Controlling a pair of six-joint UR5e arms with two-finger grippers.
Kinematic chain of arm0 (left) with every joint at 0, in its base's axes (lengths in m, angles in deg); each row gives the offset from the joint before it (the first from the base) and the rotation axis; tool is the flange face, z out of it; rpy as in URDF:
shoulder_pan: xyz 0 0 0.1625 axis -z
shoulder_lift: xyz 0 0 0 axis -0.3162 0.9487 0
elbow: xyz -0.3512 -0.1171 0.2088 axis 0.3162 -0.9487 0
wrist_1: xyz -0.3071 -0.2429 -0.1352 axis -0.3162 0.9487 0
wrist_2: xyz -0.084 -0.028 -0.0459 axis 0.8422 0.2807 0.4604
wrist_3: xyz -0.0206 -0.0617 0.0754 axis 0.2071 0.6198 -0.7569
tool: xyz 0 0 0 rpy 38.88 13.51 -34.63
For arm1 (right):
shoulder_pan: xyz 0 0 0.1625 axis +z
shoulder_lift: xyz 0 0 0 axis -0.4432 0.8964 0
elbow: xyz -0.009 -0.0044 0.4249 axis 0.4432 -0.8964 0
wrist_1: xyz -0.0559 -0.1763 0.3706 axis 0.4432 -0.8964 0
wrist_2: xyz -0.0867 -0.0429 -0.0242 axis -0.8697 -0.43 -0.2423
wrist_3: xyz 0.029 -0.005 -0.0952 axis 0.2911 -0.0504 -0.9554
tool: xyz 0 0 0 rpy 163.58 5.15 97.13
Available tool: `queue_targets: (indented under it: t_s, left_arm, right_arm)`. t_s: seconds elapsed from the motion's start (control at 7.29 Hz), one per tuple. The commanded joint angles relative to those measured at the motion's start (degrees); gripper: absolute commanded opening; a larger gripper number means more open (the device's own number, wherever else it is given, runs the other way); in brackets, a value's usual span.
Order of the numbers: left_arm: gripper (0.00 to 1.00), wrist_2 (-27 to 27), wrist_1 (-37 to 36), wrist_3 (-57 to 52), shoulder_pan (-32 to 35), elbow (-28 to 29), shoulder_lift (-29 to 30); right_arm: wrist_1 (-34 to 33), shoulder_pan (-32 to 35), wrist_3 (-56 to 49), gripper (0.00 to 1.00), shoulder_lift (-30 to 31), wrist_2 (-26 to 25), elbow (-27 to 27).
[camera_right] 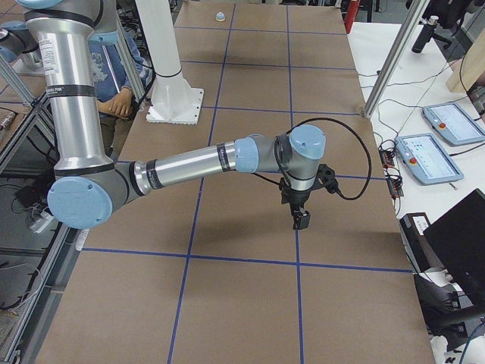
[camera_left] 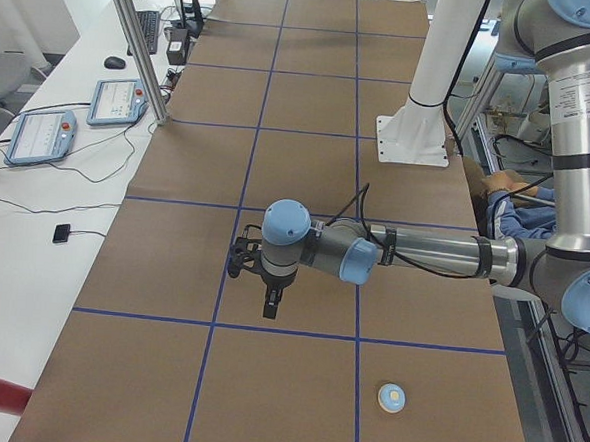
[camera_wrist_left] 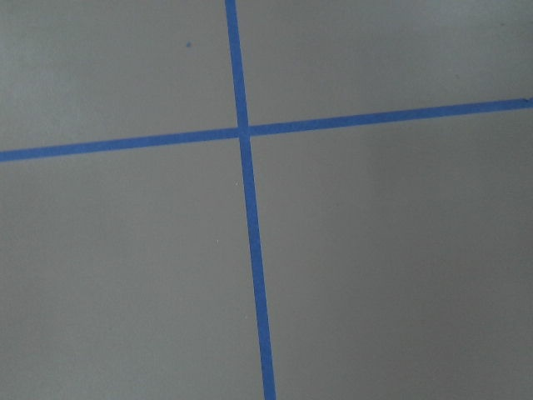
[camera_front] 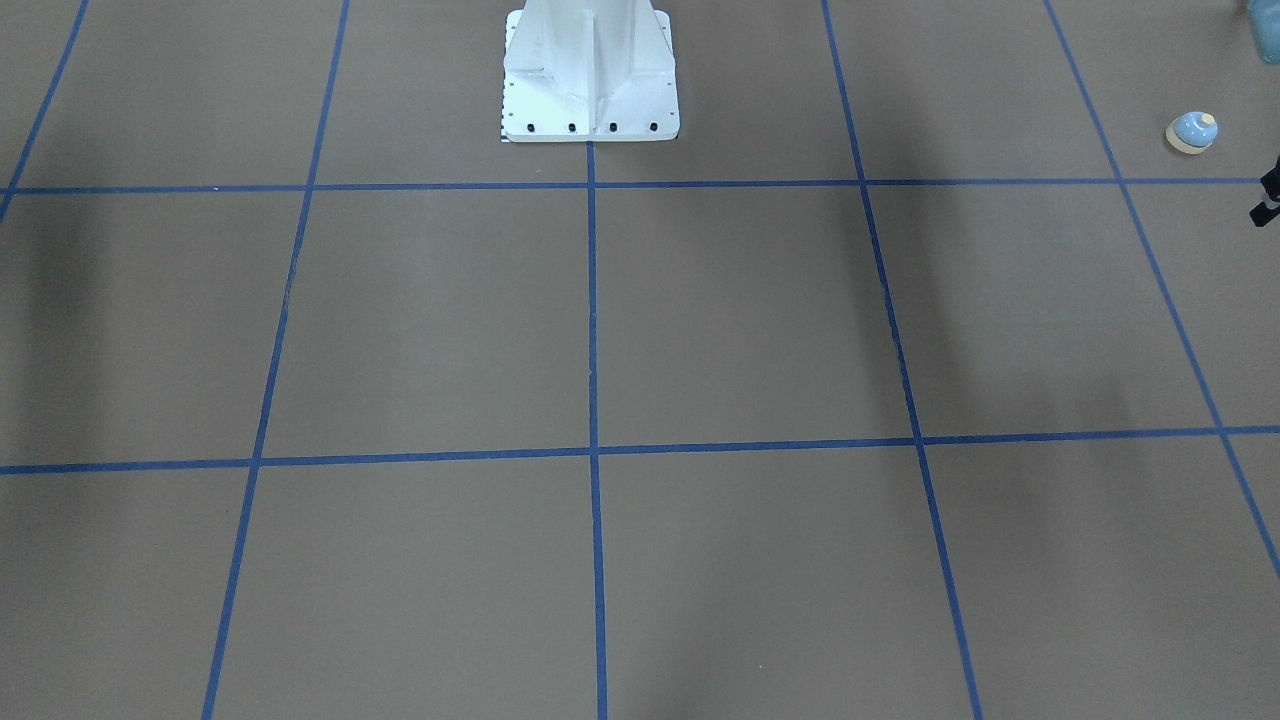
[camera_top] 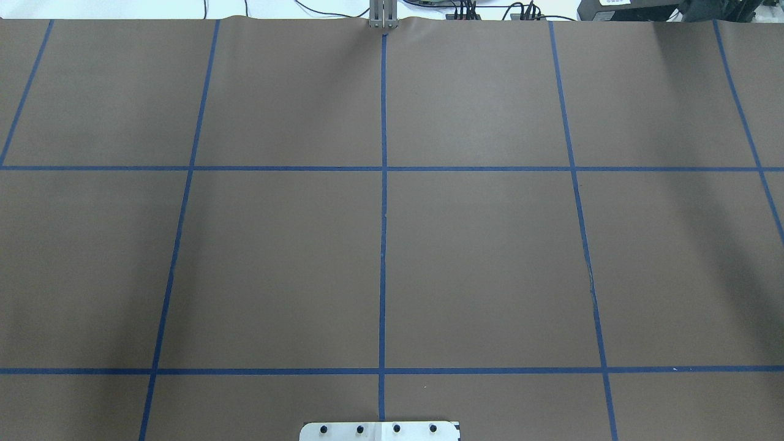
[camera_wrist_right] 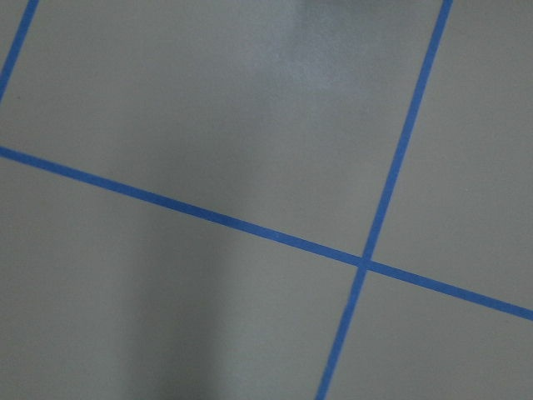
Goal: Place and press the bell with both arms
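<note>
The bell (camera_front: 1192, 132), a small light-blue dome on a cream base, stands upright on the brown table near the robot's side at its left end. It also shows in the exterior left view (camera_left: 392, 398) and far off in the exterior right view (camera_right: 220, 16). My left gripper (camera_left: 270, 308) hangs above the table, well apart from the bell. Only a black sliver of the left gripper (camera_front: 1268, 195) shows in the front view. My right gripper (camera_right: 301, 221) hangs above the table at the other end. I cannot tell whether either is open or shut. Both wrist views show only bare table.
The white pedestal (camera_front: 590, 85) stands at the robot's edge of the table (camera_top: 478, 257), which carries a blue tape grid. Teach pendants (camera_left: 40, 135) and cables lie on the side bench beyond a metal post (camera_left: 135, 46). A person (camera_right: 114, 68) sits behind the robot.
</note>
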Motion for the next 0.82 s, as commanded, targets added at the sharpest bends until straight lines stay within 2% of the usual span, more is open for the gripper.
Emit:
queue_targets:
  t_s: [0.0,0.55,0.69]
  left_arm:
    - [1.0,0.01,1.54,-0.59,0.08,-0.64,-1.33]
    - [1.0,0.45,3.86,-0.58,-0.09,-0.03,-3.37]
    - [1.0,3.84,4.29,-0.33,-0.09,0.06,-3.28]
  right_arm:
    - [-1.0,0.63,-2.34,1.0,1.76,0.28,0.67]
    - [-0.74,0.63,-1.99,1.0,1.95,0.55,0.5]
    - [-0.65,0.63,-2.07,1.0,2.3,0.9,0.5]
